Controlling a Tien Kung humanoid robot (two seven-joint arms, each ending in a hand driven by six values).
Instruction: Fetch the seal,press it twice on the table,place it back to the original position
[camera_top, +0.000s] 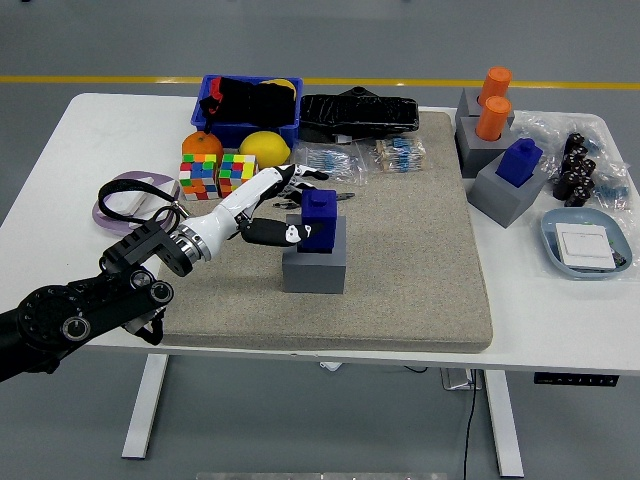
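Bright, even overhead light; soft shadows under the table (60, 150); sharp focus throughout.

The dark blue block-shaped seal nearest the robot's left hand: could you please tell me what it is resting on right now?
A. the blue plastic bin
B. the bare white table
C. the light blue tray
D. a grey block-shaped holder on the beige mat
D: the dark blue block-shaped seal sits in the top of the grey block-shaped holder on the beige mat, with the left hand closing around it.
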